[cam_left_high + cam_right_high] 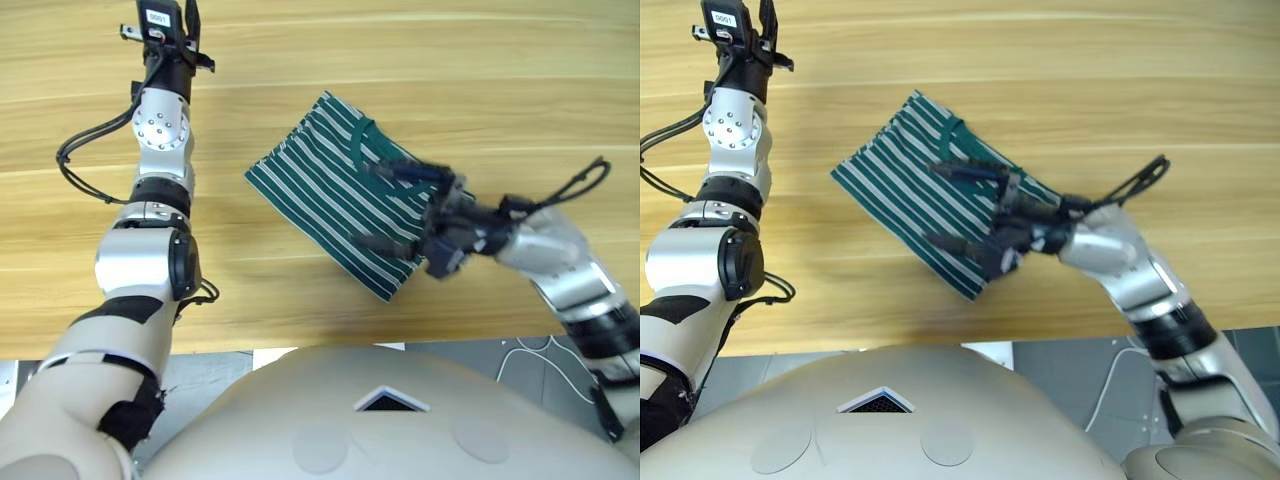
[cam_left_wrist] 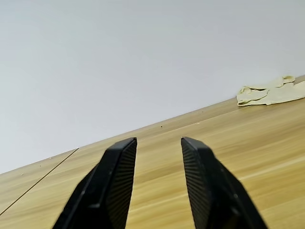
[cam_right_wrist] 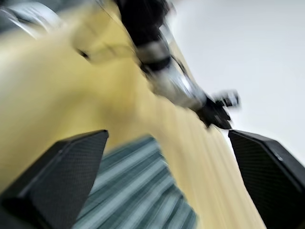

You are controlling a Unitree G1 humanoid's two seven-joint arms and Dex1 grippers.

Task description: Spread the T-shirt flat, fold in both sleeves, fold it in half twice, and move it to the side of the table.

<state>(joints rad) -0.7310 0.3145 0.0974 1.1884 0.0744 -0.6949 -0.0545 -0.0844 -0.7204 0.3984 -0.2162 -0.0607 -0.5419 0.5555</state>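
Note:
The T-shirt [image 1: 315, 185], dark green with white stripes, lies folded into a compact rectangle near the middle of the wooden table [image 1: 480, 80]. My right gripper [image 1: 385, 206] is open and hovers over the shirt's right-hand edge, one finger near the collar and the other near the front corner. The right wrist view looks between those spread fingers [image 3: 57, 176] down at the striped T-shirt [image 3: 138, 191]. My left gripper [image 2: 158, 140] is open with nothing in it. It is stretched to the table's far left [image 1: 172, 20], well away from the shirt.
A crumpled cream cloth [image 2: 269, 93] lies at the table's far edge by a pale wall. The table's front edge [image 1: 300, 345] runs a short way in front of the shirt's near corner. Bare wood surrounds the shirt on all sides.

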